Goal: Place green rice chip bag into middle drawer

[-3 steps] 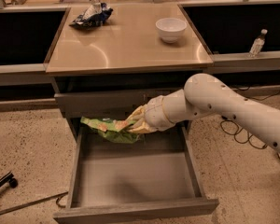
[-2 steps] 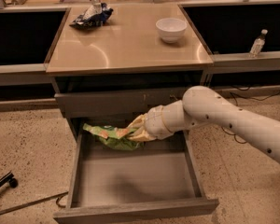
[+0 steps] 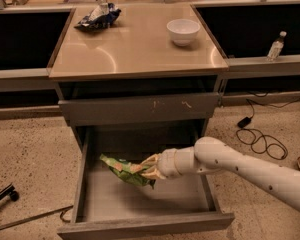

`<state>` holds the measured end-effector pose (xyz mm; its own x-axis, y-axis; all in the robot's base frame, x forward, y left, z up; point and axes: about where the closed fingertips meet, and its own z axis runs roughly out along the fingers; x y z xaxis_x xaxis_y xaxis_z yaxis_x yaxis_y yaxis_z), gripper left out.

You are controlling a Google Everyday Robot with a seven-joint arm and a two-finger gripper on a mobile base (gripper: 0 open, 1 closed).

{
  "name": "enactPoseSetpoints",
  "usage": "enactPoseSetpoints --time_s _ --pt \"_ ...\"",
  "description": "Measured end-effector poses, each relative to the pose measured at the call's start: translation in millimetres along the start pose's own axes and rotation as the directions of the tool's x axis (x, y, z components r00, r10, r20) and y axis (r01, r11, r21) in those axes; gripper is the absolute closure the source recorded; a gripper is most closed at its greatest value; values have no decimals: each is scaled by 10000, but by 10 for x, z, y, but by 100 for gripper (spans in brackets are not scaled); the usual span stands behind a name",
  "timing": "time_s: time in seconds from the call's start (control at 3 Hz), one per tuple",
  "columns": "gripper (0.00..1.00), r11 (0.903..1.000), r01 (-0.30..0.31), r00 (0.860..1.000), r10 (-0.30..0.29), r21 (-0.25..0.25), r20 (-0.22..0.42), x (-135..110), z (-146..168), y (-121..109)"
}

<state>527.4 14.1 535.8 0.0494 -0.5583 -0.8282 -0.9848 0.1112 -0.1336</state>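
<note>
**A:** How will the glossy, bright green rice chip bag (image 3: pixel 124 170) handle?

**B:** Light, I'd judge, and soft. It is thin crinkly film around air and brittle chips, so it gives under a squeeze and the contents could crush. The gloss suggests it is slippery too. The best hold is a flat sealed end or a pinched fold, not the puffed middle.

**A:** Where is it?

**B:** Inside the open, wide, deep grey middle drawer (image 3: pixel 81 184), towards the drawer's back and a little left of its centre. It sits tilted, with the free end pointing at the drawer's left wall. I cannot tell whether it touches the drawer floor.

**A:** And the gripper?

**B:** The pale two-finger gripper (image 3: pixel 151 170) is also inside the drawer, near its middle, with the arm reaching in over the drawer's right wall. Its fingers are pinched together on the bag's right end (the film bunches up around them). It appears to touch nothing else, neither the drawer's walls nor its floor.
</note>
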Motion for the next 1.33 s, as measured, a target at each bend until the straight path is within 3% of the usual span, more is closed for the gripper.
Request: enactPoseSetpoints --time_s 0.33,0.67,1.0,1.33 --pt "100 9960 -848 9956 858 -275 368 463 321 152" --pt "100 9910 -1232 9915 1251 -522 355 656 425 236" --pt "100 9910 -1235 9915 1254 -526 355 658 426 238" --pt "81 9910 -1235 9915 1254 -526 356 658 427 238"
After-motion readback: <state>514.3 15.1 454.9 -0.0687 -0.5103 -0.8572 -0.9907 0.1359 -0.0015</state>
